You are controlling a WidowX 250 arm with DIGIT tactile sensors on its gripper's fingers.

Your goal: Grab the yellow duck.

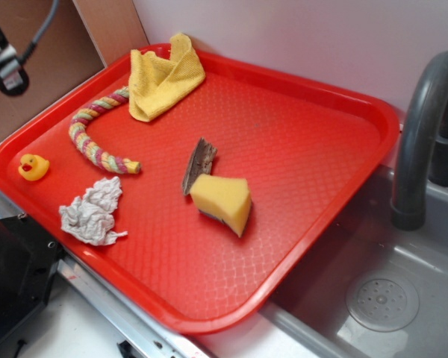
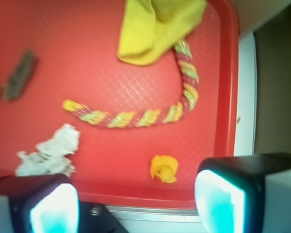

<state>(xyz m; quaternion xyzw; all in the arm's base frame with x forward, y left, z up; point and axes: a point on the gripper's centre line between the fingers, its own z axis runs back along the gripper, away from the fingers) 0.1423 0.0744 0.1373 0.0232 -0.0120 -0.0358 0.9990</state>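
The yellow duck (image 1: 33,167) is a tiny rubber toy with an orange-red beak. It sits near the left corner of the red tray (image 1: 313,149). In the wrist view the duck (image 2: 164,169) lies close to the tray's near rim, above and slightly right of the middle between my fingers. My gripper (image 2: 136,204) is open and holds nothing. It hovers well above the duck without touching it. Only a black part of the arm (image 1: 4,63) shows at the top left of the exterior view.
On the tray lie a yellow cloth (image 1: 164,74), a striped rope (image 1: 97,138), crumpled grey paper (image 1: 93,212), a yellow sponge (image 1: 222,201) and a brown strip (image 1: 199,164). A grey faucet (image 1: 425,127) and sink (image 1: 381,298) are at the right.
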